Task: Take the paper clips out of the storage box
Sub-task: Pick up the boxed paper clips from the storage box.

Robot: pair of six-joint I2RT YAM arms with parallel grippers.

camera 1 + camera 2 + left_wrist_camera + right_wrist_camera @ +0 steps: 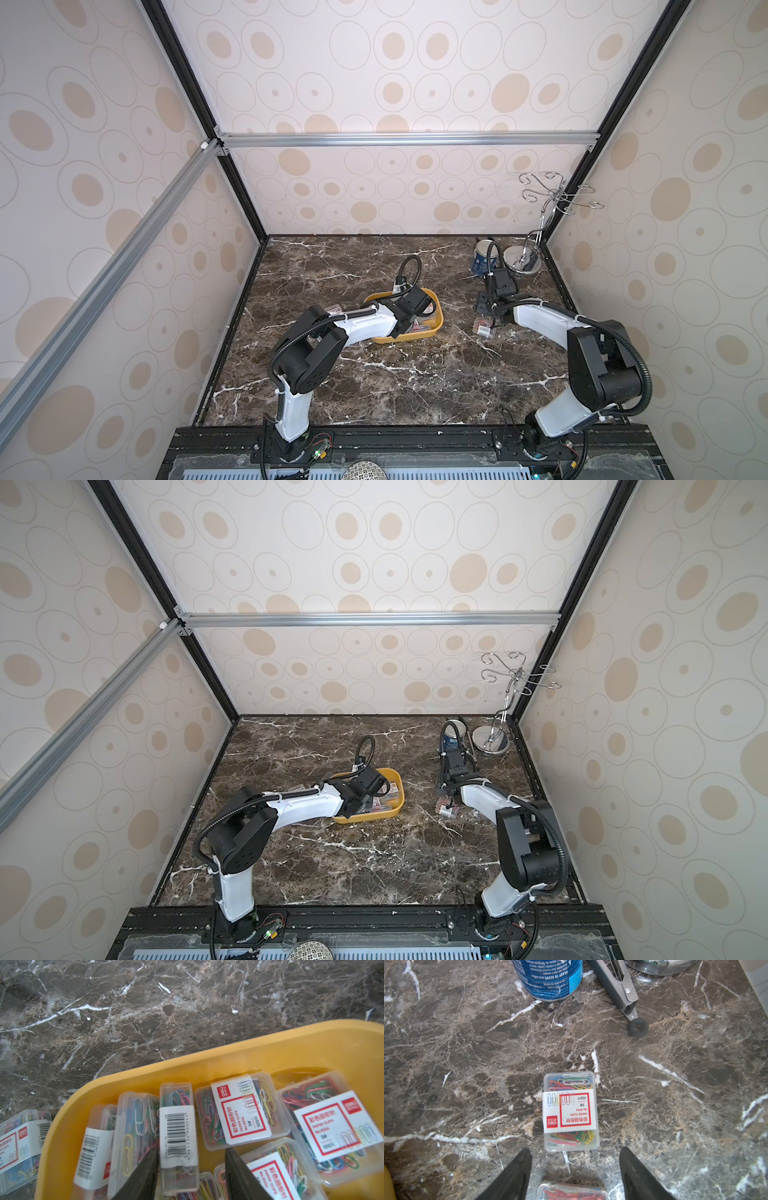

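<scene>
Left claw (191,1151) parted astride 1 clear plastic box (177,1126) in yellow tray (207,1064); right claw (575,1149) parted above veined marble (467,1064).

The left arm (365,324) stretches forward from a raised, bent elbow, and the left tool (191,1151) tilts downward with its jaws apart. The right arm (540,322) curls inward, and the right tool (575,1149) points down with its jaws spread wider.

storage box (415,337): part hidden by left arm (365,324) | can (550,980): cut by edge | paper clips (422,328): probably too small to count
</scene>
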